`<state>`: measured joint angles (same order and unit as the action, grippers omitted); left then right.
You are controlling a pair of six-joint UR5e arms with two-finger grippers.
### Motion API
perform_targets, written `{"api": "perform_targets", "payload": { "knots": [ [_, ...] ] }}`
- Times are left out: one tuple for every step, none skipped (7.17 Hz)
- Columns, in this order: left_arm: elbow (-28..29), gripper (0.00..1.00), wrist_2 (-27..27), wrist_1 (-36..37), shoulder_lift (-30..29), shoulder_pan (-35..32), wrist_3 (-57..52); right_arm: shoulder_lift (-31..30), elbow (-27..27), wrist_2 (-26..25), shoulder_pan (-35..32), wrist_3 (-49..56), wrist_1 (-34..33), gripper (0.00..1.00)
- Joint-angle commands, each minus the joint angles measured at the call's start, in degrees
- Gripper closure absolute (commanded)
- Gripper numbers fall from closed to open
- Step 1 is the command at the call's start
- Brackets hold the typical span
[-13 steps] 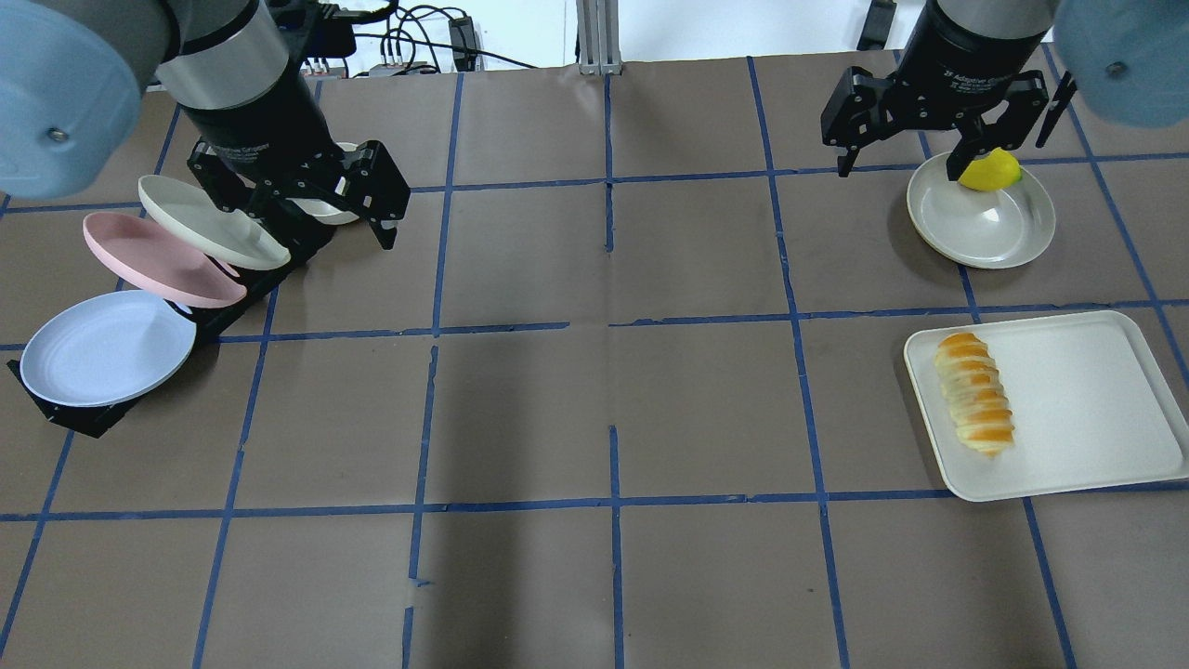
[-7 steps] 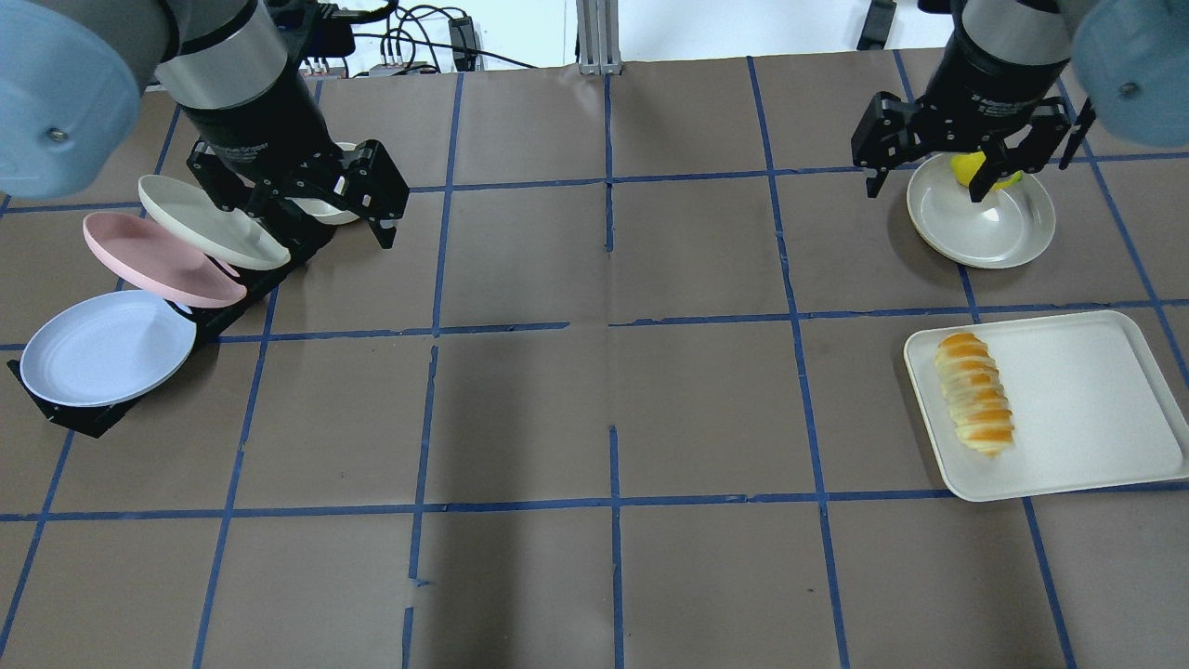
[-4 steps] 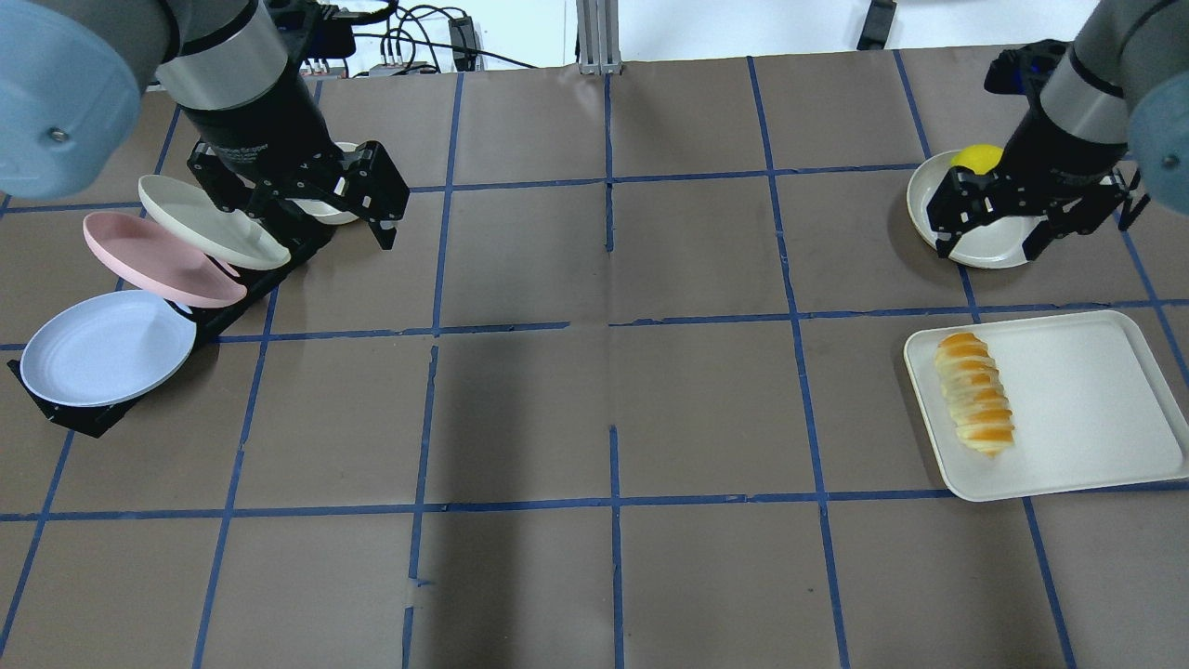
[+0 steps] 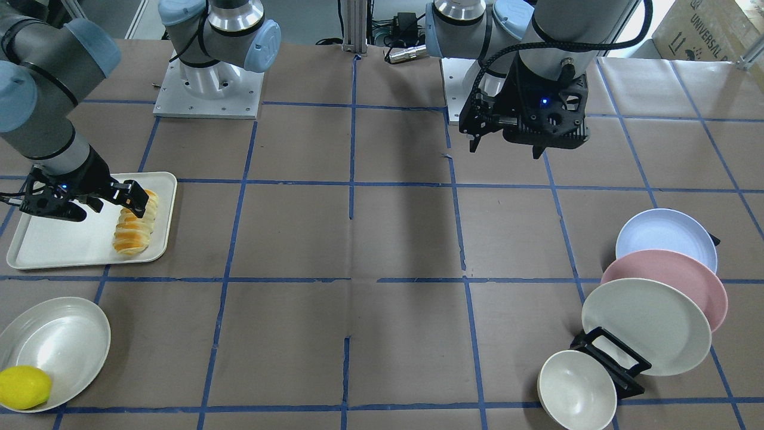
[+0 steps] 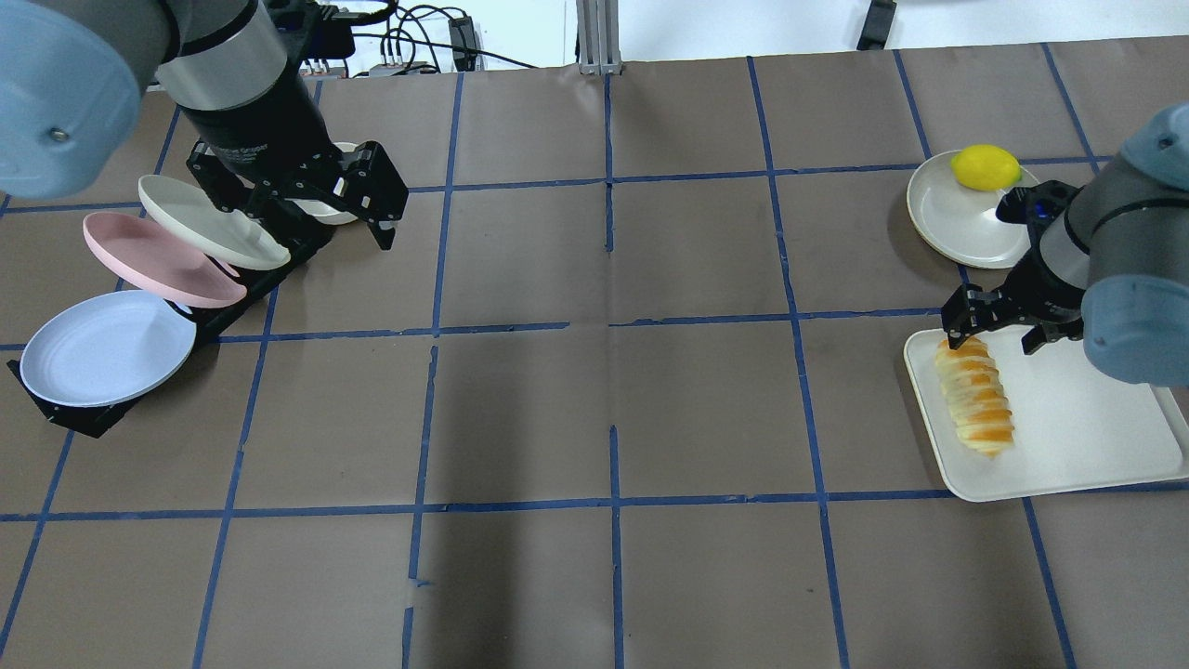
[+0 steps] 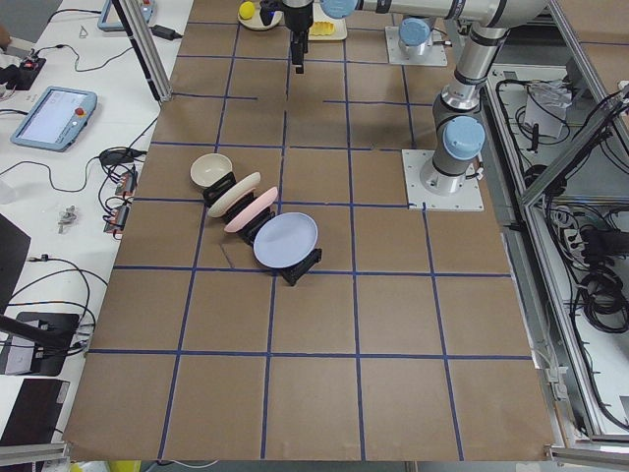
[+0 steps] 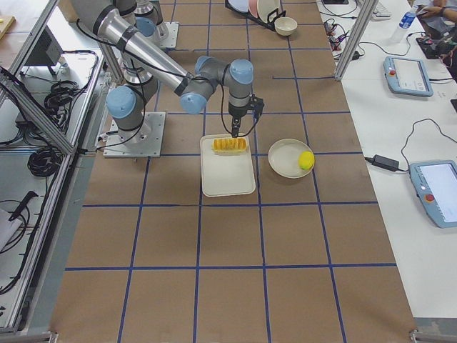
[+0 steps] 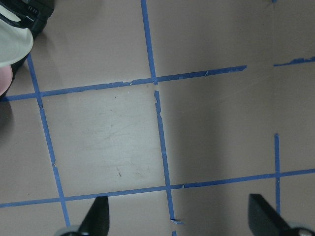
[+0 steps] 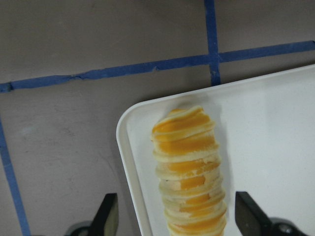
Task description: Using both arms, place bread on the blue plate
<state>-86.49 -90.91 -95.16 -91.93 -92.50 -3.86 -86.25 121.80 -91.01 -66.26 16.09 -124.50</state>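
Note:
The bread lies on the white tray at the right, along its left side. My right gripper is open and hovers over the bread's far end. In the right wrist view the bread lies between the two fingertips. The blue plate leans in a black rack at the far left, in the nearest slot. My left gripper is open and empty above the table, by the rack's far end. Its wrist view shows mostly brown table, two fingertips and a corner of the rack with its plates.
A pink plate and a cream plate lean in the same rack, and a small bowl sits at its end. A yellow lemon lies in a cream bowl beyond the tray.
My right gripper moved from over the lemon bowl toward the near side and now stands over the bread's far end, still open. The left arm has not moved.

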Motion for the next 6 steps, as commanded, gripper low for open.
{"api": "perform_targets", "payload": {
  "knots": [
    [-0.09,0.0,-0.15,0.06,0.0,2.57,-4.01,2.13,4.4,-0.04,0.87,1.4,-6.69,0.15],
    [-0.09,0.0,0.2,-0.03,-0.26,7.64,-10.4,3.36,5.37,0.05,0.87,1.93,-8.46,0.16],
    [0.17,0.0,0.29,-0.03,-1.57,12.91,-17.16,3.89,5.46,-0.04,0.87,3.06,-8.91,0.19],
    [0.35,0.0,0.47,-0.03,-2.63,18.79,-23.49,4.59,5.46,-0.04,0.87,6.03,-8.92,0.19],
    [0.79,0.0,0.47,-0.03,-3.51,23.81,-30.43,4.69,5.46,-0.04,0.95,8.93,-8.92,0.19],
    [2.18,0.0,0.38,0.06,-6.04,28.04,-36.33,4.69,5.46,-0.04,0.95,10.96,-8.83,0.18]
  ]
}}
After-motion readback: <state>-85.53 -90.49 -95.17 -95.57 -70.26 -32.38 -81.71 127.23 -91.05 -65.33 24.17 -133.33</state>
